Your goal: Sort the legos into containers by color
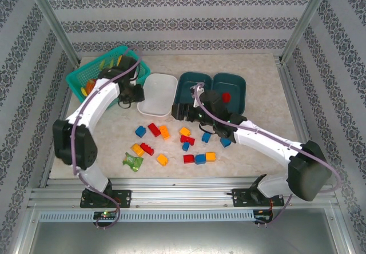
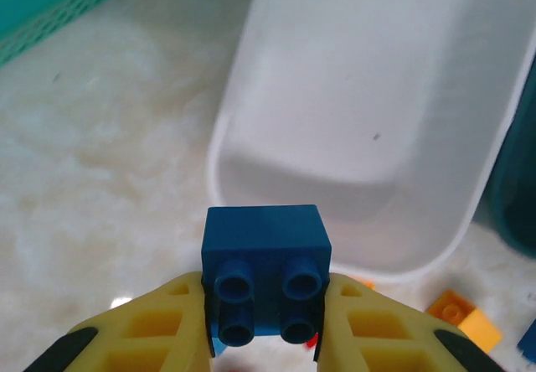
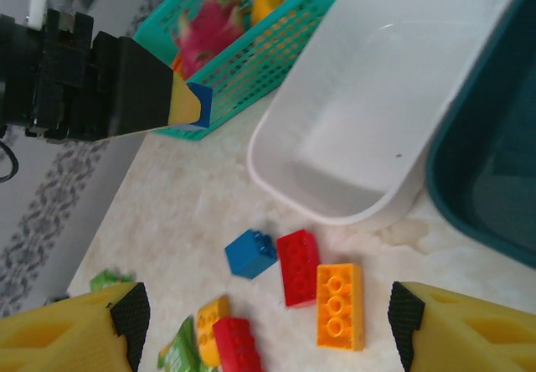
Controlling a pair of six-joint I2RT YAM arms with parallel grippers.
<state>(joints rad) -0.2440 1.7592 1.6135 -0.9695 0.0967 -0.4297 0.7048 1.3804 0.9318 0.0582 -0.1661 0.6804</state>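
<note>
- the left tool is closed on a blue brick, with the studs facing the camera. it hangs over the desk, just beside the end of the white tub and not yet above it.
- the tub looks bare inside, so i think any spot in it will do. better to carry the brick past the rim to the middle, go low and then open, so that it does not bounce out.
- steer away from the basket on the other side.
- the right tool is wide open above the loose bricks. i think it should keep apart, so the arms do not meet at the tub.
</note>
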